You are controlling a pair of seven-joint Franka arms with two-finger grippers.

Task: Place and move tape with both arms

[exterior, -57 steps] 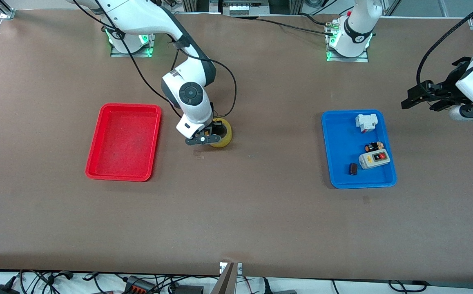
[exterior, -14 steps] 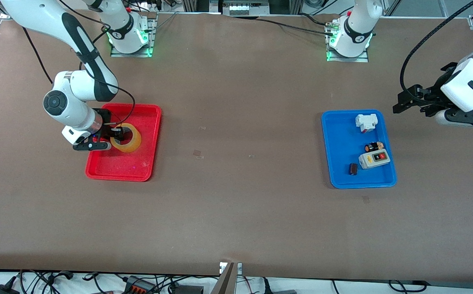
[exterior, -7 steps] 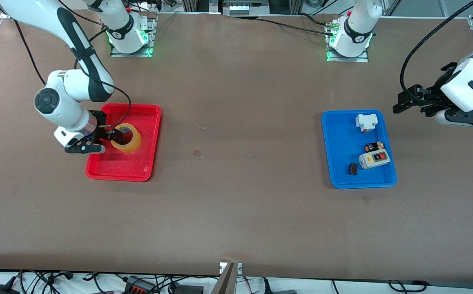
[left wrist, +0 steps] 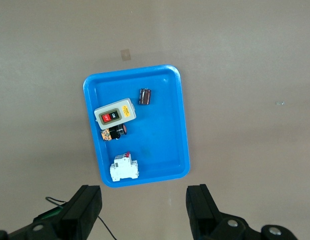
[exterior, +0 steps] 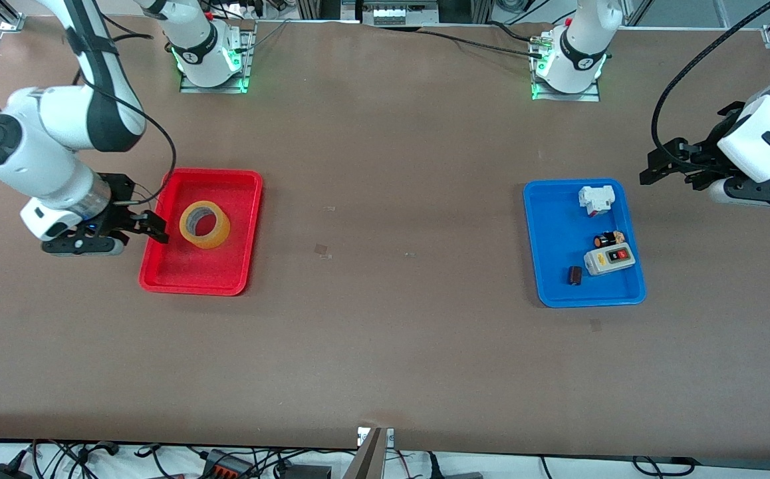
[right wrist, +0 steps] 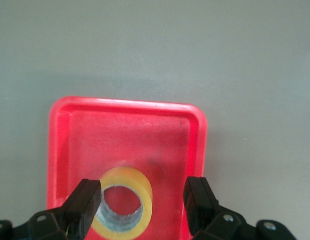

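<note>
front view | tape (exterior: 205, 225) in red tray (exterior: 189, 279) | right hand (exterior: 149, 226) open beside it | left hand (exterior: 657, 169) open

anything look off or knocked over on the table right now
Nothing stands out. The tape lies flat in the red tray, the small parts sit inside the blue tray, and both tools, right and left, hang open.

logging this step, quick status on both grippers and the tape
Right gripper open, over the red tray's edge. Tape lying flat in that tray, free. Left gripper open, waiting past the blue tray. Nothing in the way.
</note>
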